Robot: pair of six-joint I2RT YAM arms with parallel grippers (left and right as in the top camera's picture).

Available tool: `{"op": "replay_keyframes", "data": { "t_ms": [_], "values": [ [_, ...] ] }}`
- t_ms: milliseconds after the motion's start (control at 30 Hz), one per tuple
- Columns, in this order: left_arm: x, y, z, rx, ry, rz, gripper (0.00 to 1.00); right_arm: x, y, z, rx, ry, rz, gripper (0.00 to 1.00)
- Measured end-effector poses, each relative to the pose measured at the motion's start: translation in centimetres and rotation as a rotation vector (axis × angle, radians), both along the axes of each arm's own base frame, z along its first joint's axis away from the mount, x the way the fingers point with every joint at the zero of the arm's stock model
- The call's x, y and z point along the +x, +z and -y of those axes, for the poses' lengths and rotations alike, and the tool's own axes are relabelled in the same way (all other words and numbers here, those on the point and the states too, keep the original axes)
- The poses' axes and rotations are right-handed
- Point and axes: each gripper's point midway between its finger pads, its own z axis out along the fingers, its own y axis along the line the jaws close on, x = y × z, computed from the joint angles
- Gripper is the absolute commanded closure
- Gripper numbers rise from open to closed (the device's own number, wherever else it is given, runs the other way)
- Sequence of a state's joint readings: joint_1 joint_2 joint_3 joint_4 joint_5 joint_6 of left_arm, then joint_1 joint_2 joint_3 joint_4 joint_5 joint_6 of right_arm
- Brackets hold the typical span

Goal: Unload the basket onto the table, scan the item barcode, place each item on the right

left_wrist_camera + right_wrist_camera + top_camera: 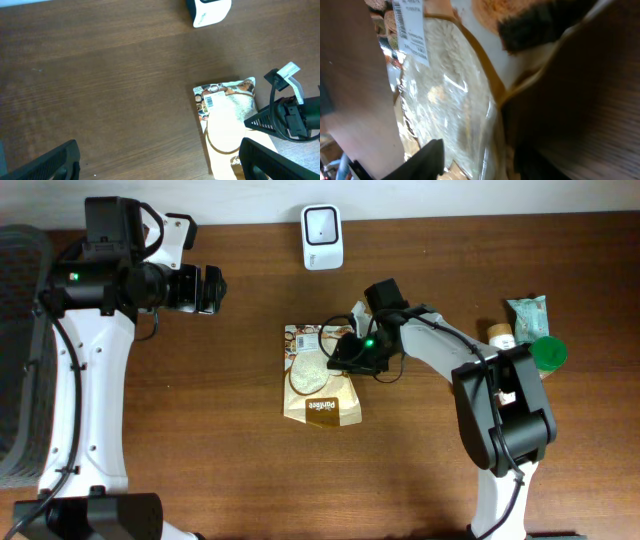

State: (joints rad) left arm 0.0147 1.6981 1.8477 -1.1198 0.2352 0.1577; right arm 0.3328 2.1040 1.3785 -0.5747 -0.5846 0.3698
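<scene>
The item is a flat rice pouch (318, 380) lying on the brown table, its white barcode label (303, 340) facing up at the far left corner. The left wrist view shows the pouch (227, 115) and label (212, 101) too. A white scanner (322, 237) stands at the table's back edge. My right gripper (345, 352) sits at the pouch's right edge. In the right wrist view its jaws (480, 162) stand apart with the pouch's edge (455, 100) loose between them. My left gripper (215, 288) hangs wide open above bare table at the upper left, holding nothing (160, 162).
At the right edge lie a teal packet (527, 315), a green-lidded object (547, 353) and a small brown-capped jar (500, 335). A grey meshed object (20, 350) stands along the left side.
</scene>
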Motion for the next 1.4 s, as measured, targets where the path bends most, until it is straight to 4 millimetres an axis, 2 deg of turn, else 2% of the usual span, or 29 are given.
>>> {"op": "replay_keyframes", "data": {
  "t_ms": [233, 267, 300, 333, 367, 433, 833, 1000, 1067, 1133, 1333, 1400],
  "values": [
    [0.0, 0.0, 0.0, 0.000, 0.000, 0.000, 0.01, 1.2, 0.1, -2.8, 0.044, -0.025, 0.058, 0.50],
    [0.0, 0.0, 0.0, 0.000, 0.000, 0.000, 0.01, 1.3, 0.0, -3.4, 0.054, -0.023, 0.061, 0.53],
    [0.0, 0.0, 0.0, 0.000, 0.000, 0.000, 0.01, 1.4, 0.0, -3.9, 0.066, -0.024, 0.059, 0.62],
    [0.0, 0.0, 0.0, 0.000, 0.000, 0.000, 0.01, 1.6, -0.2, -4.6, 0.088, -0.020, 0.057, 0.78],
    [0.0, 0.0, 0.0, 0.000, 0.000, 0.000, 0.01, 1.6, -0.5, -5.0, 0.096, -0.021, 0.048, 0.88],
    [0.0, 0.0, 0.0, 0.000, 0.000, 0.000, 0.01, 1.6, -1.0, -5.4, 0.113, -0.024, 0.028, 0.96],
    [0.0, 0.0, 0.0, 0.000, 0.000, 0.000, 0.01, 1.2, -1.0, -6.0, 0.213, -0.004, -0.028, 0.96],
    [0.0, 0.0, 0.0, 0.000, 0.000, 0.000, 0.01, 0.1, -0.6, -5.1, 0.251, 0.041, -0.056, 0.96],
    [0.0, 0.0, 0.0, 0.000, 0.000, 0.000, 0.01, -0.2, 0.2, -4.4, 0.273, 0.046, -0.058, 0.96],
    [0.0, 0.0, 0.0, 0.000, 0.000, 0.000, 0.01, -0.1, 1.9, -3.8, 0.319, 0.051, -0.039, 0.96],
    [0.0, 0.0, 0.0, 0.000, 0.000, 0.000, 0.01, 1.7, 10.2, -1.7, 0.453, 0.054, 0.111, 0.96],
    [0.0, 0.0, 0.0, 0.000, 0.000, 0.000, 0.01, 1.9, 11.9, -1.1, 0.474, 0.053, 0.144, 0.96]
  ]
}}
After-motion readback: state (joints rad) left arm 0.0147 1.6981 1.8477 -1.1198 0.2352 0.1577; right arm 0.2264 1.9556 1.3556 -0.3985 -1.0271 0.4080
